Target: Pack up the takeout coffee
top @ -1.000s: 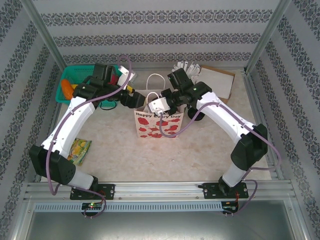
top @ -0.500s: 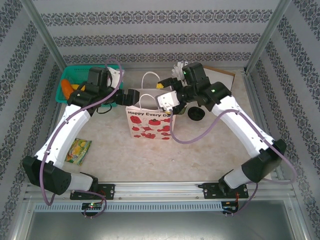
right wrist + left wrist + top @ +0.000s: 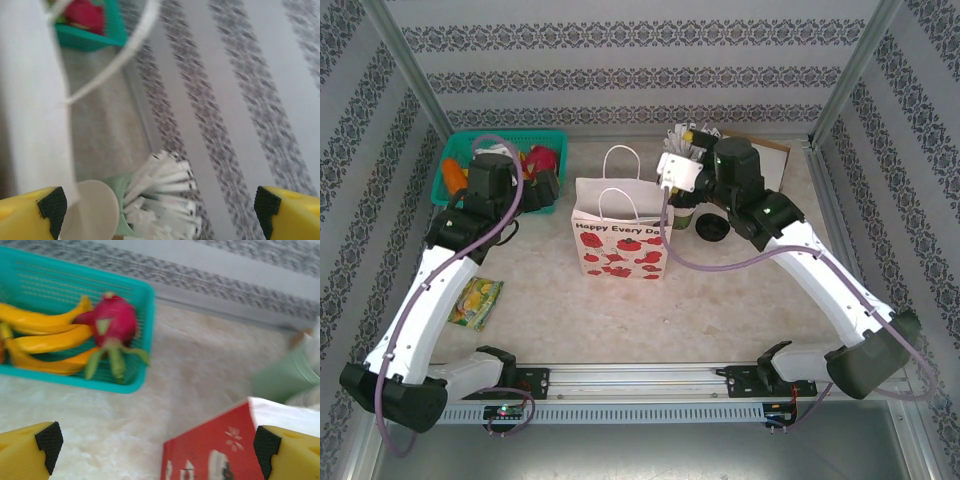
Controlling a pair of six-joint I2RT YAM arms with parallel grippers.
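A white paper gift bag [image 3: 620, 250] printed with red strawberries and fitted with thin cord handles stands open-mouthed at the centre of the marbled beige table [image 3: 570, 310]. The takeout coffee [image 3: 682, 217], a short paper cup showing its green side, stands just right of the bag. Its top is tucked under the right wrist, so the lid cannot be made out. A loose round black plastic lid [image 3: 712, 227] lies flat just right of it.

In the upper left, a teal plastic mesh basket [image 3: 535, 134] holds smooth yellow bananas [image 3: 45, 325] and a pink, green-scaled dragon fruit [image 3: 115, 322]. Near the back wall, a mint-green cup [image 3: 122, 196] bristles with flat white strips [image 3: 160, 200], and a cream paper cup [image 3: 92, 210] sits against it.

The left arm rises from the lower left corner in a long reach, its wrist over the basket's right end. The left gripper [image 3: 155, 440] hangs released, its yellow fingers with black pads spread wide over bare table beside the bag. The right arm folds at the lower right and slants to upper centre. The right gripper [image 3: 157, 202] is spread just as wide, grasping nothing, and points at the mint-green cup.
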